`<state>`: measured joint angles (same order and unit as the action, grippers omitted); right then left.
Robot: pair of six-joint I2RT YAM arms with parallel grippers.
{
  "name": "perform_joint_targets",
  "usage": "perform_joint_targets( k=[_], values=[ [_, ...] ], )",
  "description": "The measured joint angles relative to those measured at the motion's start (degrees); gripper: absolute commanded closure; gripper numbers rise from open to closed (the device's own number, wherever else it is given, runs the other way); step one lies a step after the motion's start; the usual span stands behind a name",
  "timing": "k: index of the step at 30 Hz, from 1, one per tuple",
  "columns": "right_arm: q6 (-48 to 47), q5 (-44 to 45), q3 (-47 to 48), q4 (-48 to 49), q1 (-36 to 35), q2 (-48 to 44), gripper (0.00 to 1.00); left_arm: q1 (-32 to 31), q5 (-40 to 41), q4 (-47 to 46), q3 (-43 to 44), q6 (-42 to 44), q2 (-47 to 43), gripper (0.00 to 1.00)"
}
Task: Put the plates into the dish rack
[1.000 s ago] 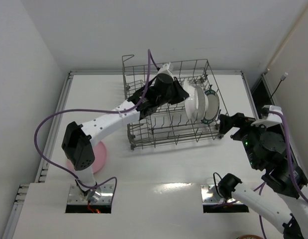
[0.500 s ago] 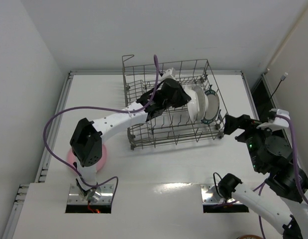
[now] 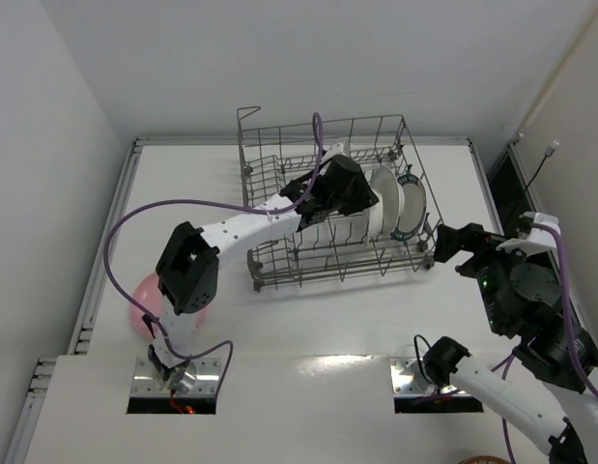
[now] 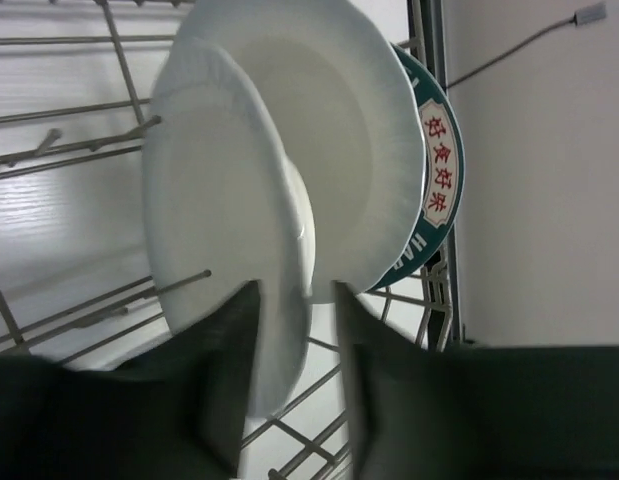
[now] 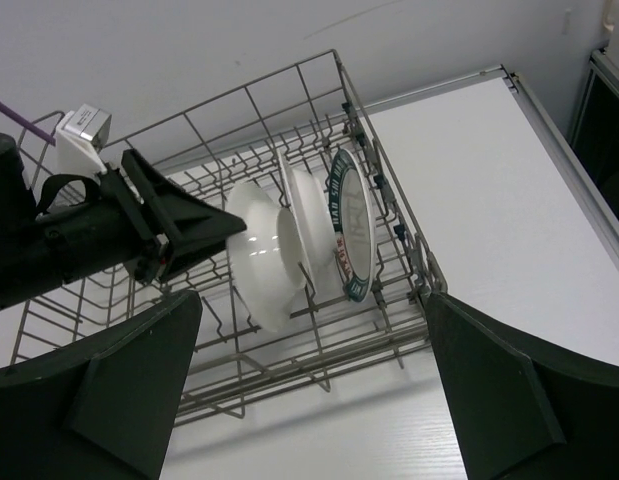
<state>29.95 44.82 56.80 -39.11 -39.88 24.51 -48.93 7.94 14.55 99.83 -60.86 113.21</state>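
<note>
Three of the four plates are in the rack, all on edge among the tines at its right end. The teal plate stands nearest the rack's right wall. The second white plate is just inside it, and the near white plate is inward again, tilted a little off the line of the other two. I judge that this third plate is not quite finished. Its lower rim looks down among the tines, but whether it sits fully in a slot is hidden.

The pink plate is what remains. It lies flat on the table, well to the left of the rack and nearer the arm bases, partly covered by the left arm's elbow. The job looks about three-quarters done, with one release and one more fetch to go.

The left claw reaches into the rack's right half. Its jaws are drawn narrow over the near white plate's rim, one finger on each side. By the wrist view it is letting go of the plate (a thin sliver of light shows beside one finger). It touches neither of the other two plates.

The right claw hangs just outside the rack's right end, facing in toward the three plates. Its jaws are spread wide, with nothing between them and nothing touched.
</note>
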Motion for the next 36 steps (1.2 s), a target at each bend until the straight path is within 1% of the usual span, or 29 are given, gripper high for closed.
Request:
perform_joint_targets(
  k=[1, 2, 4, 5, 10, 14, 16, 17, 19, 20, 22, 23, 25, 27, 28, 29, 31, 34, 35, 36],
  values=[
    [0.0, 0.0, 0.0, 0.0, 0.0, 0.0, 0.06, 0.1, -0.8, 0.0, 0.7, -0.5, 0.6, 0.51],
    [0.0, 0.0, 0.0, 0.0, 0.0, 0.0, 0.06, 0.2, -1.6, -0.1, 1.4, -0.6, 1.1, 0.33],
    [0.0, 0.0, 0.0, -0.1, 0.0, 0.0, 0.06, 0.2, -2.8, 0.0, 3.4, -1.0, 1.6, 0.19],
    [0.0, 0.0, 0.0, -0.1, 0.0, 0.0, 0.06, 0.2, -3.3, 0.0, 4.4, -0.8, 1.7, 0.0],
    [0.0, 0.0, 0.0, -0.1, 0.0, 0.0, 0.06, 0.2, -5.0, -0.4, 10.7, 0.6, 1.7, 0.0],
    [-0.2, 0.0, 0.0, -0.2, 0.0, 0.0, 0.06, 0.1, -5.2, 1.0, 13.3, 4.9, -0.2, 0.0],
    [-0.2, 0.0, 0.0, -0.2, 0.0, 0.0, 0.06, -0.6, -1.7, 4.1, 13.3, 10.0, -3.6, 0.0],
    [-0.2, 0.0, 0.0, -0.2, 0.0, 0.0, 0.06, -1.4, 2.1, 6.0, 13.3, 13.0, -5.8, 0.0],
    [-0.2, -0.1, -0.2, -0.1, 0.0, 0.0, 0.06, -4.2, 13.5, 8.9, 12.9, 18.4, -11.9, 0.0],
    [-0.2, -0.1, -0.4, 0.1, 0.0, 0.0, 0.06, -5.9, 19.3, 9.8, 11.3, 20.0, -16.3, 0.0],
    [-0.2, -0.4, -1.2, 0.5, 0.0, -0.1, 0.06, -8.2, 26.7, 11.5, 5.6, 20.1, -27.1, 0.0],
    [-0.2, -0.5, -1.7, 0.7, 0.0, -0.1, 0.06, -8.1, 29.7, 11.7, 1.7, 19.7, -33.1, 0.0],
    [-0.3, -1.4, -2.8, 1.2, 0.0, 0.0, 0.06, -4.2, 35.9, 14.3, -7.4, 17.5, -45.3, 0.0],
    [-0.3, -2.2, -3.5, 1.5, 0.0, 0.2, 0.06, 0.3, 41.9, 19.5, -12.1, 13.3, -54.2, 0.0],
    [-0.4, -2.9, -3.7, 1.8, 0.0, 0.5, 0.06, 1.5, 43.9, 22.6, -13.3, 10.6, -56.8, 0.0],
    [-0.5, -3.4, -3.8, 2.2, 0.0, 0.9, 0.06, 2.2, 45.0, 25.9, -14.1, 8.0, -58.1, 0.0],
    [-0.6, -4.6, -3.9, 3.1, 0.0, 1.9, 0.06, 3.6, 45.5, 31.9, -16.7, 3.2, -57.6, 0.0],
    [-0.8, -6.1, -3.9, 3.7, 0.0, 3.5, 0.06, 5.9, 43.2, 39.7, -24.2, -2.5, -53.5, 0.0],
    [-0.9, -6.5, -4.0, 3.8, 0.0, 3.8, 0.06, 6.3, 42.1, 41.3, -25.4, -3.7, -53.0, 0.0],
    [-0.9, -6.6, -4.0, 3.8, 0.0, 4.0, 0.06, 7.8, 40.5, 42.4, -29.3, -4.8, -49.7, 0.0]
  ],
)
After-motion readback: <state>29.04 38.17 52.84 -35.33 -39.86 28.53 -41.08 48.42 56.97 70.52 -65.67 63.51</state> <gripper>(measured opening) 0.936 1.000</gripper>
